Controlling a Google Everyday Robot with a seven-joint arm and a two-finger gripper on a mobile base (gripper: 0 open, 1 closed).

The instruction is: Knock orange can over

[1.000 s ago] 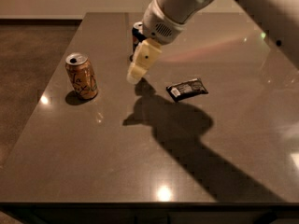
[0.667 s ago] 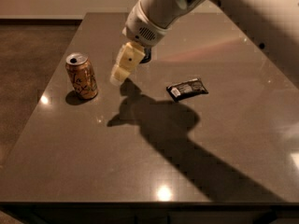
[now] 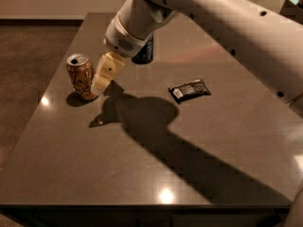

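Observation:
The orange can (image 3: 82,76) stands upright near the left edge of the dark table (image 3: 142,164). It is golden-orange with dark lettering and a silver top. My gripper (image 3: 100,82) hangs from the white arm that reaches in from the upper right. Its cream fingertips sit right beside the can's right side, at or very near touching it.
A dark blue soda can (image 3: 144,51) stands behind the wrist, partly hidden by the arm. A flat dark snack packet (image 3: 190,89) lies to the right of the middle. The table's left edge runs close to the orange can. The arm's shadow falls across the centre.
My gripper has moved left across the table, from beside the dark blue can to right next to the orange can. The orange can still stands upright.

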